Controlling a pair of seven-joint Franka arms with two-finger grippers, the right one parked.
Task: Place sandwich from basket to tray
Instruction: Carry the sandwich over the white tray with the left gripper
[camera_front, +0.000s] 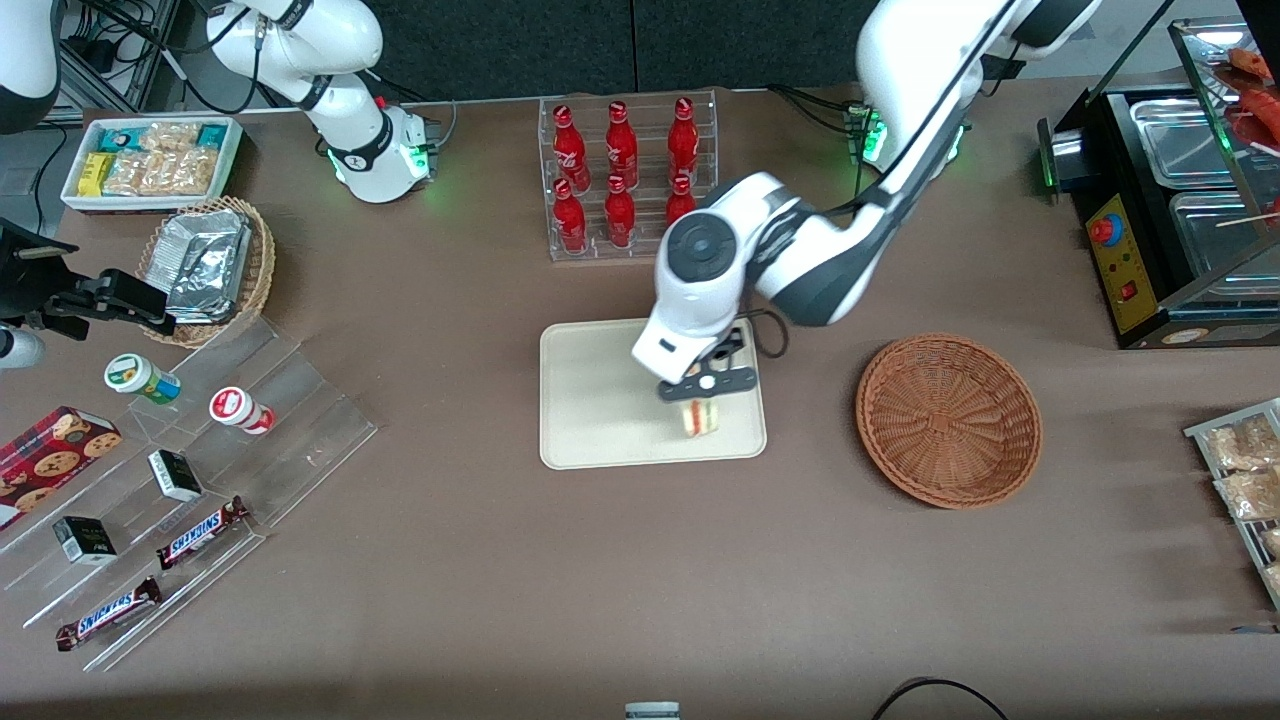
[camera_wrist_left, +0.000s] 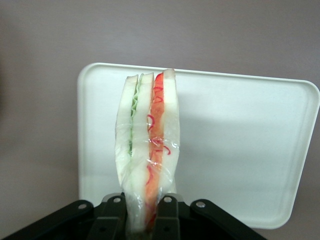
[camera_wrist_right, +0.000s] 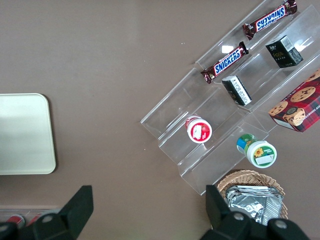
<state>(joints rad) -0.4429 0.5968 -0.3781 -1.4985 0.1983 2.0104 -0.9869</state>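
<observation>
Item: sandwich (camera_wrist_left: 147, 150). A thin wedge of pale bread with red, orange and green filling at the cut edge, wrapped in clear film. Judged light, soft and easily crushed; the film looks slick, so a loose pinch may let it slide, while a hard one would dent the bread. Best taken across the two flat bread faces, near one end, as it is held now.

Location: held in the hand (camera_wrist_left: 147, 212), over the tray (camera_front: 600, 400) at the corner nearest the front camera and toward the basket (camera_front: 948, 420). The basket lies on the bench (camera_front: 480, 560) toward the working arm's end, apart from the tray, with nothing in it.

Hand: fingers (camera_wrist_left: 167, 215) drawn narrow, clamped on the end of the sandwich, one on each bread face.

Views: the front view places the sandwich (camera_front: 702, 417) against tray and basket, but the hand (camera_front: 703, 400) hides the grip. The left wrist view shows the pinch, the film wrap and the filling layers, with the tray (camera_wrist_left: 240, 150) beneath; whether the sandwich touches the tray cannot be told from either. The right wrist view shows only one end of the tray (camera_wrist_right: 25, 135), bare.
</observation>
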